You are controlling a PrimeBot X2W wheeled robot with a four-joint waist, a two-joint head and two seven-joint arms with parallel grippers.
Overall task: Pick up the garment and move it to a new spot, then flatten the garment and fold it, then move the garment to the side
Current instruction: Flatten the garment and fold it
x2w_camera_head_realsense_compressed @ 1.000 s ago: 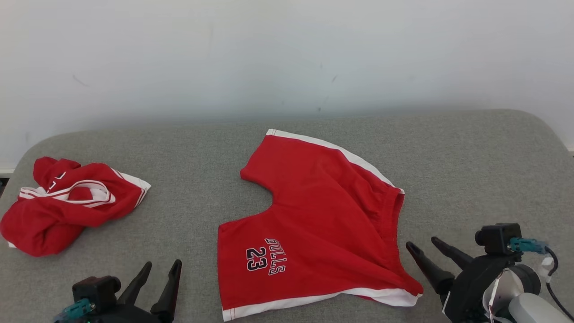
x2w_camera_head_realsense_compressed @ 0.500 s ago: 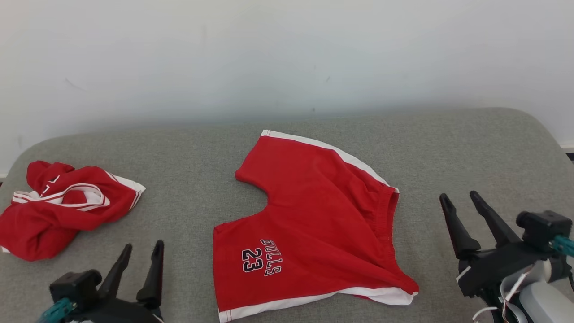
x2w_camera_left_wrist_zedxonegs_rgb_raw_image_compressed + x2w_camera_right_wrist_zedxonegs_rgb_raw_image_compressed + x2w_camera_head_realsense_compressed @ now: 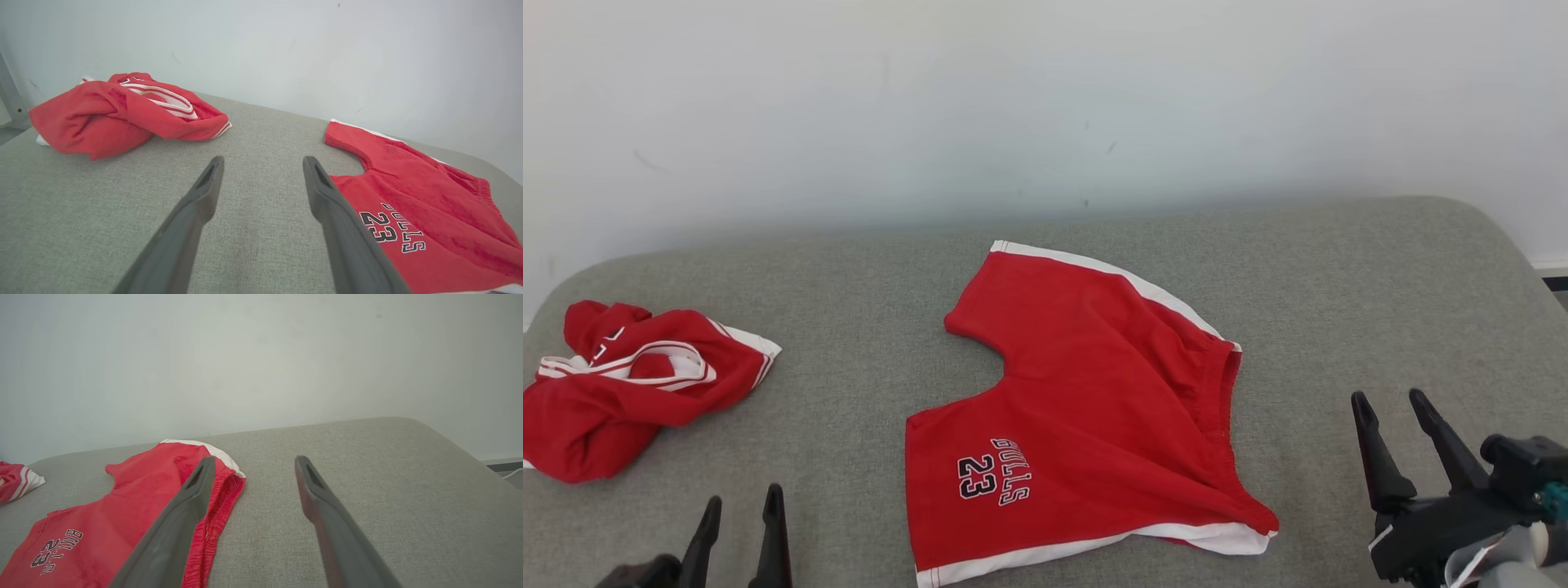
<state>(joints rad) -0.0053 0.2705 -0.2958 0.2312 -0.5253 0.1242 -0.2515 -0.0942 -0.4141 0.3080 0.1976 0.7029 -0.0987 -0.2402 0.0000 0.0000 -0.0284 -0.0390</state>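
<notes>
Item: red shorts [image 3: 1086,408], flat at centre of grey cushion [image 3: 1339,269]; fold likely next.
Head view: your left gripper [image 3: 743,498] at 7 o'clock, right gripper [image 3: 1387,398] at 4, both wide open, empty. Left wrist view: shorts at 4; slide under their near edge. Right wrist view: waistband [image 3: 226,490] at 8; pinch both layers.

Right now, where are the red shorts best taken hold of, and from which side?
Probably the gathered waistband of the shorts, approached from the robot's right by the open right pincer. The shorts lie flat on the cushion with that thick, ridged edge facing the pincer; the leg openings point away.
</notes>
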